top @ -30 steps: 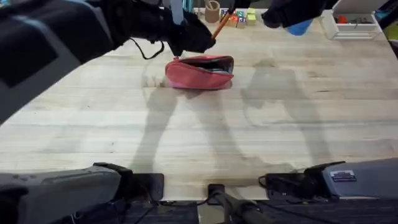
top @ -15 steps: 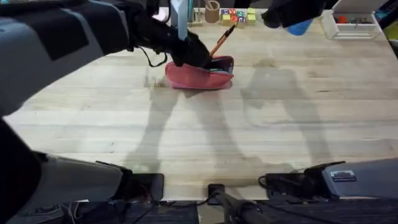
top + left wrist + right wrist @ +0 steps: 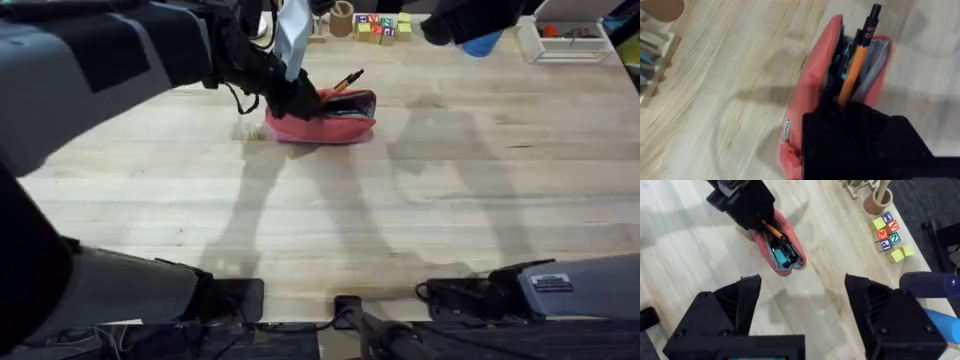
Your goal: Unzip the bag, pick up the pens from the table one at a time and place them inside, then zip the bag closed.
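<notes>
The salmon-pink bag (image 3: 322,122) lies on the table (image 3: 320,220) toward the back, its zipper open and mouth gaping (image 3: 860,60) (image 3: 782,252). My left gripper (image 3: 300,100) (image 3: 840,107) is down at the bag's left end, shut on the orange pen (image 3: 345,81) (image 3: 854,67) (image 3: 773,230). The pen slants over the opening with its black tip pointing up and out. Something dark and teal (image 3: 781,258) lies inside the bag. My right gripper (image 3: 800,310) hangs open high above the table, to the right of the bag, holding nothing.
Along the table's back edge stand a wooden cup (image 3: 342,18) (image 3: 879,197) and coloured letter blocks (image 3: 380,26) (image 3: 887,230). A white tray (image 3: 570,38) is at the back right, with a blue object (image 3: 482,43) next to it.
The left gripper came down onto the bag's left end with the orange pen, which now lies flatter over the opening. The right arm has not moved.
</notes>
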